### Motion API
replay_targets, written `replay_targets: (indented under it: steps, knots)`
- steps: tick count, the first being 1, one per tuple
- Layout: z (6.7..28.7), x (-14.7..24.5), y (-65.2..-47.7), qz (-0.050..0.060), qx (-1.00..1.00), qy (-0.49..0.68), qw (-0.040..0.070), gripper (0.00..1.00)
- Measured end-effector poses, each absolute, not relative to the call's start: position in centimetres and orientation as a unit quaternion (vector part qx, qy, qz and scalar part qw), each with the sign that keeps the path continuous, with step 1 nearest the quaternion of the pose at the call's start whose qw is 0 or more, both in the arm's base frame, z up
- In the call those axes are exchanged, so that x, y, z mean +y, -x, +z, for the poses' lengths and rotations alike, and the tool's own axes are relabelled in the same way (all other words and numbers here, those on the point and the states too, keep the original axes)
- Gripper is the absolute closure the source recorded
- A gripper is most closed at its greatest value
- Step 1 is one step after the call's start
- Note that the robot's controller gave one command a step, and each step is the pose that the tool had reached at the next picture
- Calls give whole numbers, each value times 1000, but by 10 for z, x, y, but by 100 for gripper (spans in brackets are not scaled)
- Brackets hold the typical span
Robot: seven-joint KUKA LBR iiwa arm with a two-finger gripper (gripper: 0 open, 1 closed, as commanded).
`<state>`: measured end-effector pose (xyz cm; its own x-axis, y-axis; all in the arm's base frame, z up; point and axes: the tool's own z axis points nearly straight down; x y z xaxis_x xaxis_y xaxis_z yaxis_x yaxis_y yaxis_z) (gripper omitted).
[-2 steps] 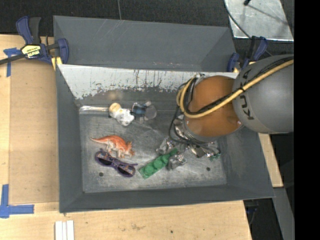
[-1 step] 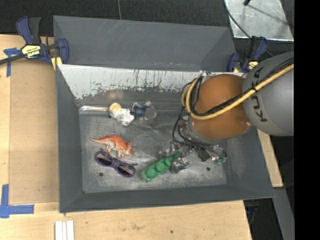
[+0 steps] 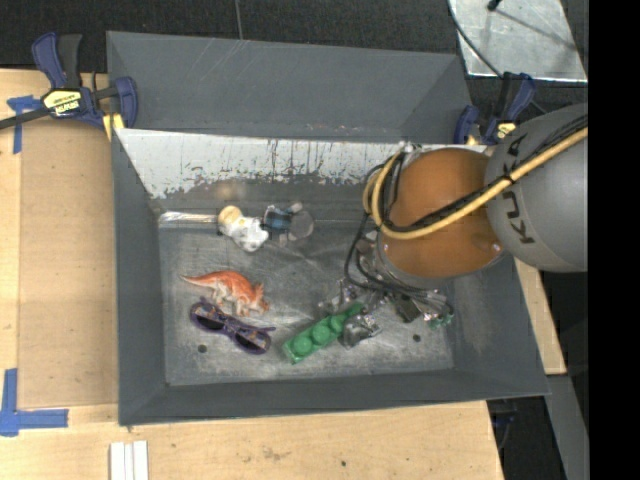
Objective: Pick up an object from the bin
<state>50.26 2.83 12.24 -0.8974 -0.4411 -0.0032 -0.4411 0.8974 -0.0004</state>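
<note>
My gripper (image 3: 352, 320) is low over the bin's floor at the front right, under the orange wrist cover. A green lumpy plastic toy (image 3: 312, 336) lies right at the fingertips, its right end touching or tucked between them. An orange dinosaur (image 3: 232, 287) lies to the left of it, and purple sunglasses (image 3: 231, 327) lie just in front of the dinosaur.
Toward the back of the bin lie a small white and yellow figure (image 3: 242, 226) and a dark blue-grey toy (image 3: 287, 221). The bin's sloped walls rise on all sides. The arm covers the right part of the floor.
</note>
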Motion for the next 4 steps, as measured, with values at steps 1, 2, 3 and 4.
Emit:
replay_targets:
  steps: [1, 2, 3, 4]
  knots:
    - [176, 34, -503, 0, 975, 220, -2, 100]
    - [167, 20, -516, -2, 976, 220, 10, 100]
    - [140, 25, -505, 1, 977, 214, -4, 100]
    - [200, 30, -518, 0, 978, 210, -1, 100]
